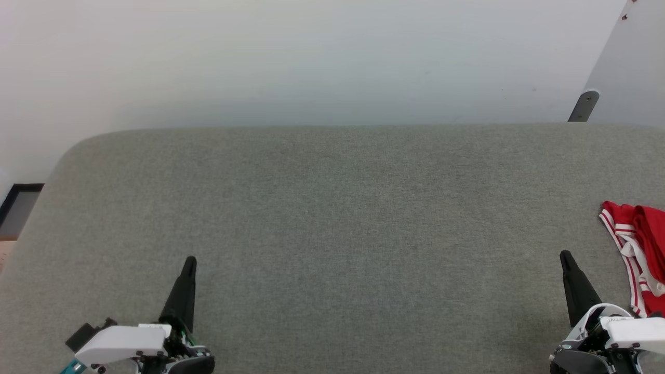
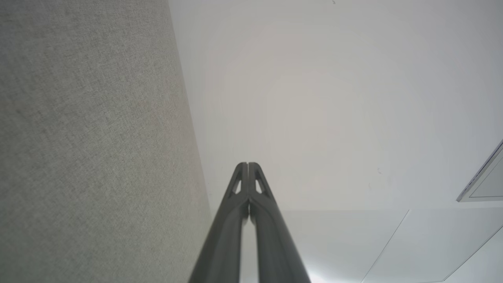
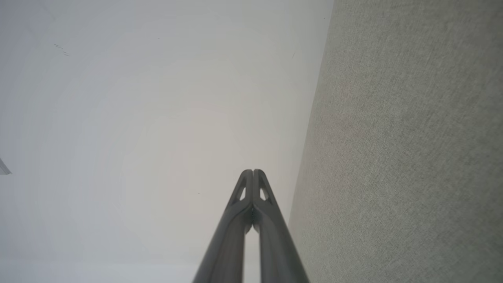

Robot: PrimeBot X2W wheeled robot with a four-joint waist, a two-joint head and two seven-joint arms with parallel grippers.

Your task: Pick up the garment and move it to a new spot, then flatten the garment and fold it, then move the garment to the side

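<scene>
The garment with the "BULLS 23" print is only partly in view. My left gripper point(image 1: 189, 261) is raised over the front left of the grey fabric surface point(image 1: 332, 208), its two dark fingers pressed together and holding nothing. In the left wrist view that gripper point(image 2: 248, 165) is shut against the pale wall. My right gripper point(image 1: 565, 255) stands at the front right, also shut and empty. In the right wrist view its tips point(image 3: 253, 171) meet.
The garment, a crumpled red cloth with white striped trim point(image 1: 636, 244), lies at the right edge, cut off by the frame, no lettering showing, just right of my right gripper. A white wall rises behind the surface. A grey bracket point(image 1: 584, 105) stands at the back right.
</scene>
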